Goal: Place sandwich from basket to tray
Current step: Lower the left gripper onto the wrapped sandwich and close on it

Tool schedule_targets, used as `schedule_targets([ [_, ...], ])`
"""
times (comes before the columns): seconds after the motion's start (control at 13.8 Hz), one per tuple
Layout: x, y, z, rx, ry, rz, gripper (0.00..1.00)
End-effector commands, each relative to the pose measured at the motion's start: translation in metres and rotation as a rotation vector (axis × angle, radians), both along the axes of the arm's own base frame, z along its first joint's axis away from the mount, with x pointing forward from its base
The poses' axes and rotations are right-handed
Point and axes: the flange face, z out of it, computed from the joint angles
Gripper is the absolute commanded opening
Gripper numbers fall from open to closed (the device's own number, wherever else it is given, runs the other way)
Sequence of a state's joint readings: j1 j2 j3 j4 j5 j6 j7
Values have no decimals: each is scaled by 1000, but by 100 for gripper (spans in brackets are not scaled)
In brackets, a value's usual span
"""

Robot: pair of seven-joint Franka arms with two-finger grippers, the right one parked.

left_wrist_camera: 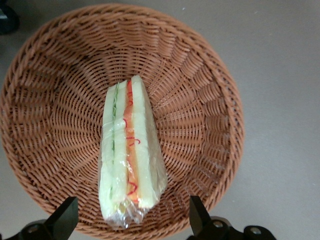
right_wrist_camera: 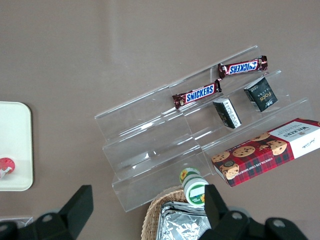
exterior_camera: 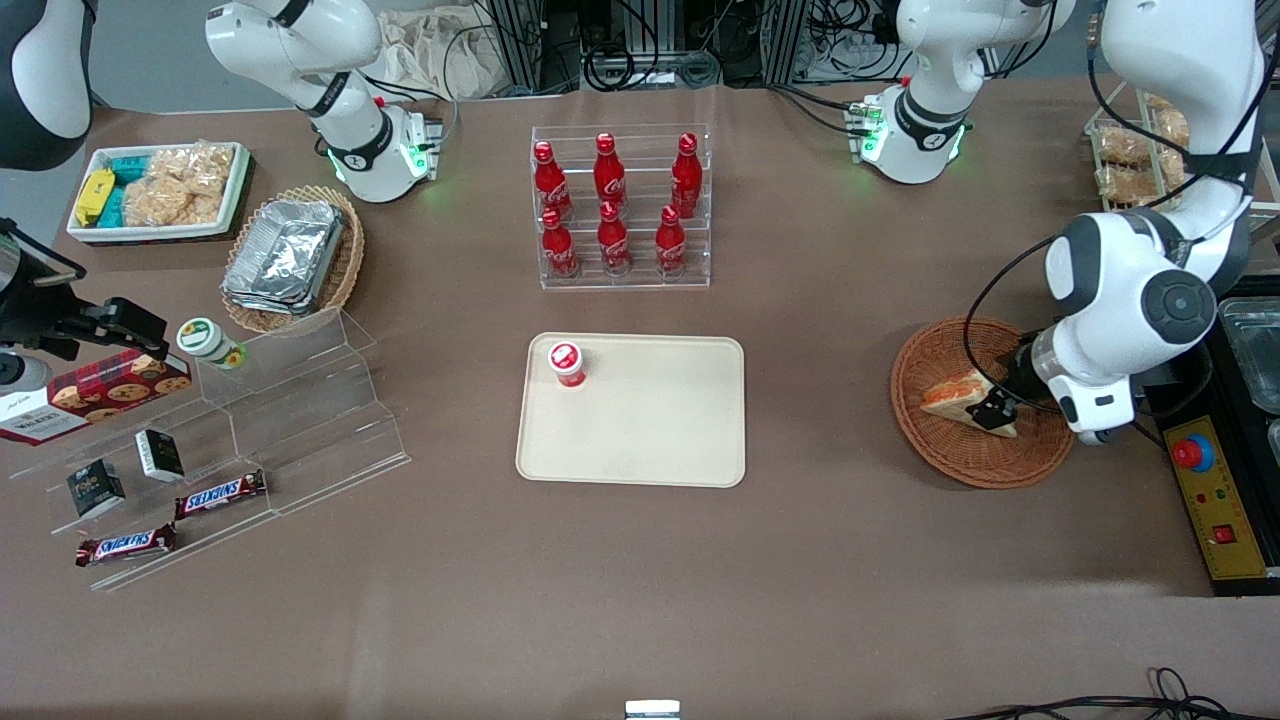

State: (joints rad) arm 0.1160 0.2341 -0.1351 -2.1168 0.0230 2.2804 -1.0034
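Gripper (left_wrist_camera: 132, 220) wide open over basket (left_wrist_camera: 210, 100); sandwich (left_wrist_camera: 129, 155) centred between fingers, long axis crosswise to closing line.

Brown matte tabletop (exterior_camera: 640, 600) fills most of the frame. Grey floor (exterior_camera: 150, 60) shows at upper left. Black cables (exterior_camera: 620, 65) tangle around metal framing at top centre. Light is even, with soft shadows.

Left arm bends down low at the working end — its black two-finger gripper (left_wrist_camera: 131, 216) points straight down, fingers (left_wrist_camera: 66, 215) spread wide apart — nothing gripped.
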Motion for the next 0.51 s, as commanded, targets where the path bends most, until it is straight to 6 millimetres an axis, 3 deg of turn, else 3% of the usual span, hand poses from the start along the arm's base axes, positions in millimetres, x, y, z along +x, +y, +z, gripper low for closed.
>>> schedule_targets([
  [0.0, -13, 2, -23, 33, 6, 2, 100],
  [0.29, -13, 4, -46, 29, 21, 11, 100],
  [0.36, -10, 4, -49, 33, 20, 4, 93],
  [0.43, -5, 5, -49, 33, 14, 4, 63],
])
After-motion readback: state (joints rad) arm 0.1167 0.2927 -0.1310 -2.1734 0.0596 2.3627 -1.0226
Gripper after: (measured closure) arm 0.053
